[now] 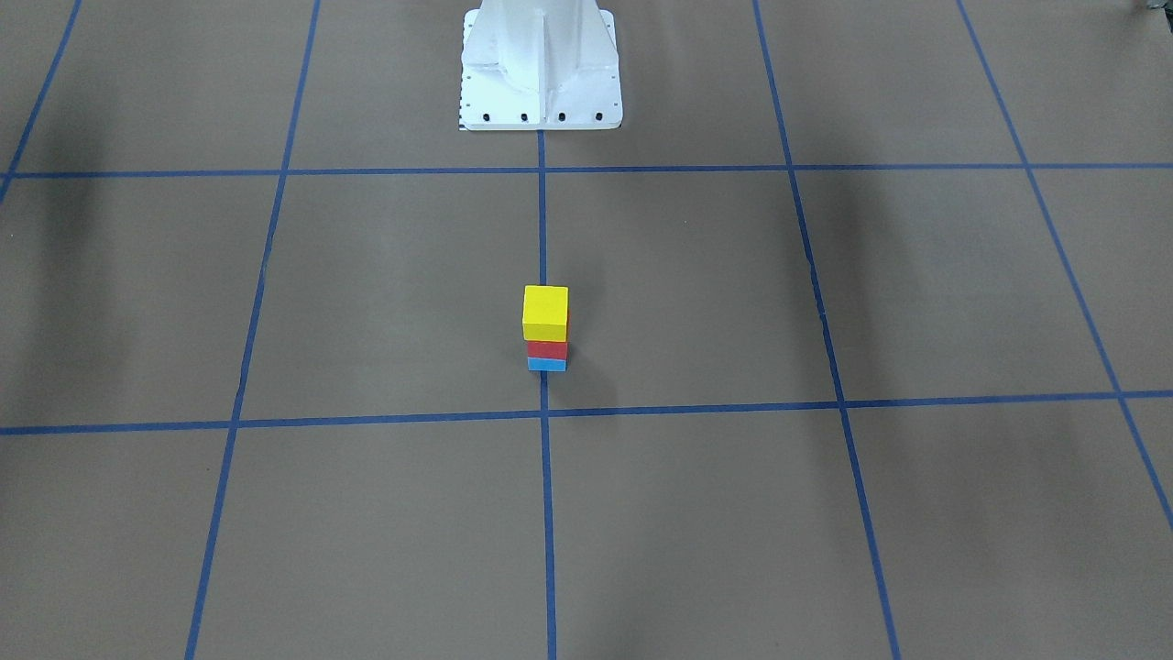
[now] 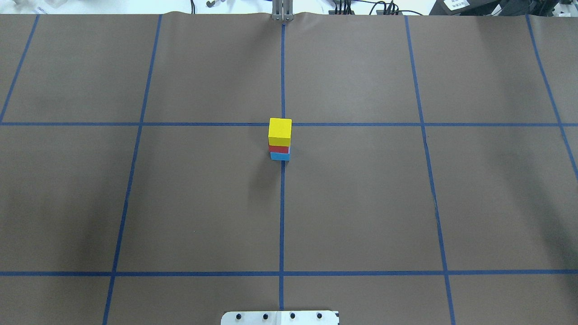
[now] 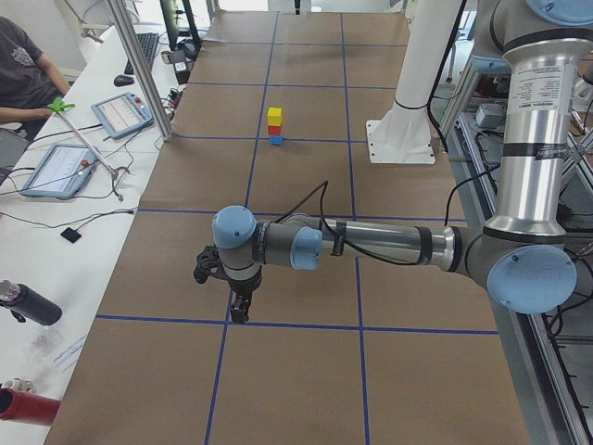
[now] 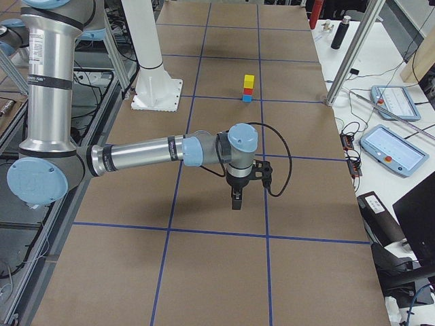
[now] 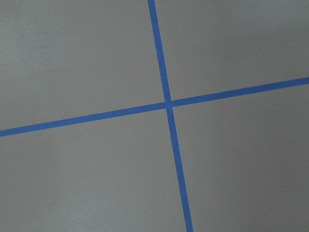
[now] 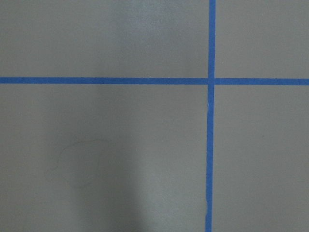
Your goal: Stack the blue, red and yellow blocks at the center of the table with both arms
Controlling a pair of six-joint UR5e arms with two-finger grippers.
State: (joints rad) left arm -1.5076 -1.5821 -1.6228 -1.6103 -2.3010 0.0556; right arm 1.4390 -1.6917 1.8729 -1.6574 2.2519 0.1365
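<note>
The yellow block (image 1: 545, 312) sits on the red block (image 1: 547, 349), which sits on the blue block (image 1: 546, 364), as one upright stack on the centre tape line; the overhead view shows the stack too (image 2: 280, 131). No gripper touches it. My left gripper (image 3: 239, 311) shows only in the exterior left view, pointing down over the table far from the stack; I cannot tell whether it is open or shut. My right gripper (image 4: 236, 202) shows only in the exterior right view, also pointing down far from the stack; I cannot tell its state. Both wrist views show only brown table and blue tape.
The white robot pedestal (image 1: 541, 64) stands at the table's robot-side edge. Blue tape lines (image 2: 282, 203) grid the brown table. Tablets (image 3: 120, 113), a metal post (image 3: 139, 65) and a seated person (image 3: 23, 74) are along the operators' side. A bottle (image 4: 342, 30) stands on the side bench.
</note>
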